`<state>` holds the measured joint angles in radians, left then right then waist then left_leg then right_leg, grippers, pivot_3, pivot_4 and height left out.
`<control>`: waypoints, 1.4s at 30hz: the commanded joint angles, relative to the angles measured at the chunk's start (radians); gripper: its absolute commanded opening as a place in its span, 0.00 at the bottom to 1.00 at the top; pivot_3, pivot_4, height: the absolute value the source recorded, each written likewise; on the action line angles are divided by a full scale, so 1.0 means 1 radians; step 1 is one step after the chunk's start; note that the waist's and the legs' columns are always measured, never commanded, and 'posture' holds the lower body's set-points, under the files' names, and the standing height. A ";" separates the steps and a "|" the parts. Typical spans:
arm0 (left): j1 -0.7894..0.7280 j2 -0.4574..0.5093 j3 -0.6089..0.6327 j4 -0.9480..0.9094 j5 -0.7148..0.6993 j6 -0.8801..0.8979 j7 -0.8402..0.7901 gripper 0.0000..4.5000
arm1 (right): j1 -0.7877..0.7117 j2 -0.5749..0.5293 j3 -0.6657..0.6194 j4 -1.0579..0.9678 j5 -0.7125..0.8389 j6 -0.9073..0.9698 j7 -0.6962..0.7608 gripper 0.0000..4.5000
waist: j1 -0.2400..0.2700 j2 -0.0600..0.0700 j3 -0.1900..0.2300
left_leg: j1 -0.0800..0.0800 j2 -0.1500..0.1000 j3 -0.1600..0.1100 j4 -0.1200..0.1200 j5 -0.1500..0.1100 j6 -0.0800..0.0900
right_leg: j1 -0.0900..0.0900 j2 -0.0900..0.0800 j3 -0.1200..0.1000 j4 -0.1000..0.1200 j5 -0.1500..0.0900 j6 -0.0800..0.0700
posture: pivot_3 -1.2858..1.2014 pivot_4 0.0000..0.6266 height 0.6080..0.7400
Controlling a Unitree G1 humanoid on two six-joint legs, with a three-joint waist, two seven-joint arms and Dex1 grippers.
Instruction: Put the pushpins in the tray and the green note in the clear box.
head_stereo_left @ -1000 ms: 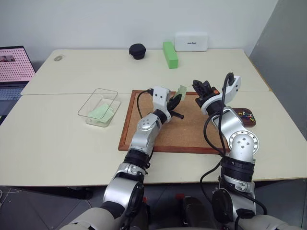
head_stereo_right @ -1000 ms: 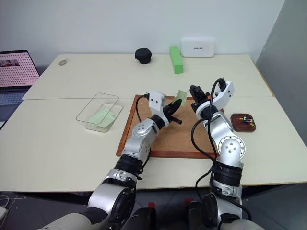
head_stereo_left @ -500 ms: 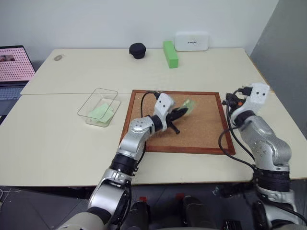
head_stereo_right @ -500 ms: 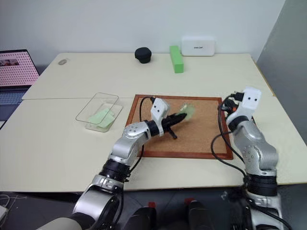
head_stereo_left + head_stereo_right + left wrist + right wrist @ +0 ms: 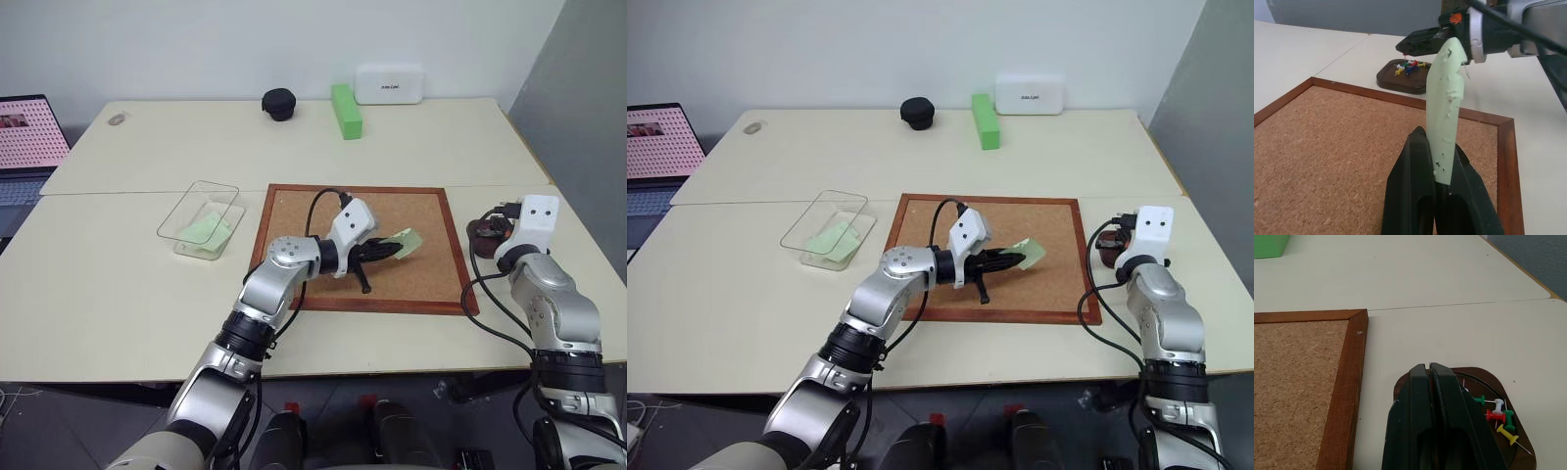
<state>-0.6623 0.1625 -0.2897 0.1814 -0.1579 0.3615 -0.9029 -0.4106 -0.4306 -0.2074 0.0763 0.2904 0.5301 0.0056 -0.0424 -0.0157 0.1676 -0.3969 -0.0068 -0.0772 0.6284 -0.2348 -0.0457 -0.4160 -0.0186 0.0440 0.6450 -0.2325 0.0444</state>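
Note:
My left gripper (image 5: 386, 252) hangs low over the cork board (image 5: 421, 208), pointing right, shut on the pale green note (image 5: 406, 242). In the left wrist view the note (image 5: 1447, 112) stands up from between the black fingers (image 5: 1415, 161). Right of the board lies the small dark reddish-brown tray (image 5: 1476, 381) with several coloured pushpins (image 5: 1500, 414) in it. My right gripper (image 5: 1429, 368) is shut just over the tray (image 5: 481, 231); I cannot tell whether a pin sits between its fingers. The clear box (image 5: 177, 208) stands left of the board, holding a green sheet.
A bright green block (image 5: 346, 97), a white box (image 5: 390, 83) and a black round object (image 5: 279, 104) stand at the table's far side. A laptop (image 5: 27, 137) is at the far left. A seam in the tabletop runs close behind the tray.
My right arm has swung right and down, from over the board to the tray. My left gripper has turned rightward and drawn nearer, carrying the note across the board.

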 commanded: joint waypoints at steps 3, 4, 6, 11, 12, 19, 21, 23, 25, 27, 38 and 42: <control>0.004 0.005 -0.004 -0.063 -0.012 0.009 -0.001 0.01 | -0.029 -0.024 -0.015 0.074 -0.053 -0.078 0.046 0.00 | 0.001 0.000 0.000 | 0.000 0.000 0.000 0.000 0.000 0.000 | 0.000 0.000 0.000 0.000 0.000 0.000 | 0.52 0.24 1.00; 0.004 0.004 -0.003 -0.063 -0.012 0.010 0.003 0.00 | -0.031 -0.023 -0.017 0.086 -0.059 -0.087 0.050 0.05 | 0.001 0.000 0.000 | 0.000 0.000 0.000 0.000 0.000 0.000 | 0.000 0.000 0.000 0.000 0.000 0.000 | 0.52 0.24 1.00; 0.005 0.002 -0.001 -0.064 -0.013 0.013 0.009 0.00 | -0.036 -0.021 -0.025 0.106 -0.064 -0.101 0.053 0.13 | 0.001 0.000 0.000 | 0.000 0.000 0.000 0.000 0.000 0.000 | 0.000 0.000 0.000 0.000 0.000 0.000 | 0.52 0.24 1.00; 0.009 -0.002 0.002 -0.069 -0.019 0.022 0.017 0.00 | -0.049 -0.021 -0.039 0.141 -0.072 -0.120 0.066 0.42 | 0.000 0.000 0.000 | 0.000 0.000 0.000 0.000 0.000 0.000 | 0.000 0.000 0.000 0.001 0.000 0.000 | 0.52 0.24 1.00; 0.010 -0.002 0.003 -0.070 -0.020 0.025 0.019 0.00 | -0.050 -0.021 -0.039 0.146 -0.076 -0.124 0.067 0.45 | 0.000 0.000 0.000 | 0.000 0.000 0.000 0.000 0.000 0.000 | 0.000 0.000 0.000 0.001 0.000 0.000 | 0.52 0.24 1.00; 0.008 -0.004 0.007 -0.070 -0.024 0.031 0.020 0.00 | -0.045 -0.020 -0.033 0.149 -0.093 -0.136 0.074 0.77 | 0.001 0.000 0.000 | 0.000 0.000 0.000 0.000 0.000 0.000 | 0.000 0.000 0.000 0.001 0.001 -0.002 | 0.52 0.24 1.00; 0.004 -0.007 0.008 -0.069 -0.025 0.033 0.022 0.00 | -0.042 -0.021 -0.033 0.148 -0.098 -0.137 0.075 0.87 | 0.001 0.000 0.000 | 0.000 0.000 0.000 0.000 0.000 0.000 | 0.000 0.000 0.000 0.001 0.001 -0.002 | 0.52 0.24 1.00; 0.004 -0.009 0.008 -0.069 -0.025 0.034 0.021 0.00 | -0.040 -0.021 -0.033 0.147 -0.105 -0.137 0.073 0.97 | 0.001 0.000 0.000 | 0.000 0.000 0.000 0.000 0.000 0.000 | 0.000 0.000 0.000 0.001 0.001 -0.002 | 0.52 0.24 1.00; 0.003 -0.012 0.006 -0.069 -0.025 0.035 0.021 0.00 | -0.042 -0.020 -0.039 0.150 -0.108 -0.140 0.072 0.99 | 0.001 0.000 0.000 | 0.000 0.000 0.000 0.001 0.000 0.000 | 0.000 0.000 0.000 0.001 0.001 -0.002 | 0.52 0.24 1.00; 0.003 -0.012 0.006 -0.068 -0.024 0.035 0.019 0.00 | -0.046 -0.018 -0.043 0.151 -0.113 -0.142 0.070 0.99 | 0.001 0.000 0.000 | 0.000 0.000 0.000 0.001 0.000 0.000 | 0.000 0.000 0.000 0.001 0.001 -0.002 | 0.52 0.24 1.00; 0.001 -0.012 0.014 -0.068 -0.026 0.040 0.023 0.00 | -0.033 -0.011 -0.065 0.137 -0.112 -0.154 0.061 0.99 | 0.001 0.000 0.000 | 0.000 0.000 0.000 0.001 0.000 0.000 | 0.000 0.000 0.000 0.001 0.003 -0.004 | 0.52 0.24 1.00; -0.002 -0.016 0.037 -0.067 -0.029 0.042 0.050 0.00 | -0.035 0.026 -0.117 0.110 -0.040 -0.149 0.080 0.99 | 0.001 0.000 0.000 | 0.000 0.000 0.000 0.001 0.000 0.000 | 0.000 0.000 0.001 0.001 0.003 -0.005 | 0.52 0.24 1.00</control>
<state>-0.6423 0.1527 -0.2857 0.1535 -0.1630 0.4081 -0.8723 -0.4416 -0.4160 -0.2813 0.2403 0.2018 0.3970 0.0735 -0.0415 -0.0156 0.1676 -0.3965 -0.0068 -0.0770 0.6290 -0.2347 -0.0458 -0.4158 -0.0189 0.0445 0.6462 -0.2297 0.0398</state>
